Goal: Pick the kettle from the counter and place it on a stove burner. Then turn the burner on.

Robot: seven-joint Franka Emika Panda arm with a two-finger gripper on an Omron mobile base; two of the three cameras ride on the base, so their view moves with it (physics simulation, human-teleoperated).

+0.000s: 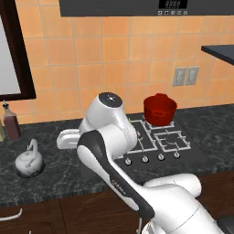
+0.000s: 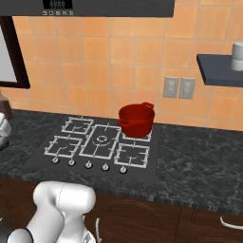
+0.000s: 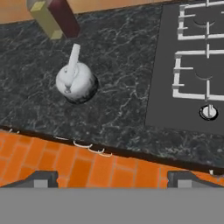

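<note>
The small silvery kettle [image 1: 29, 162] stands upright on the dark marbled counter [image 1: 55, 176], left of the black cooktop [image 1: 183, 153]. From the hand view, the kettle [image 3: 75, 82] sits in the upper left, well ahead of my gripper [image 3: 113, 180]. My gripper is open, its dark fingertips [image 3: 41, 179] wide apart over the counter's front edge with nothing between them. Small square burners with pale wire grates lie to the right [image 3: 199, 74], a knob [image 3: 208, 112] in front of them. The front-left burner [image 2: 61, 144] and front-right burner [image 2: 132, 154] are bare.
A red pot [image 2: 136, 119] sits on the back-right burner. A dark brown bottle [image 3: 63, 17] and a yellowish one [image 3: 43, 15] stand against the wall behind the kettle. A row of knobs [image 2: 88, 164] lines the cooktop's front. A dark shelf [image 2: 220, 69] juts out at the right.
</note>
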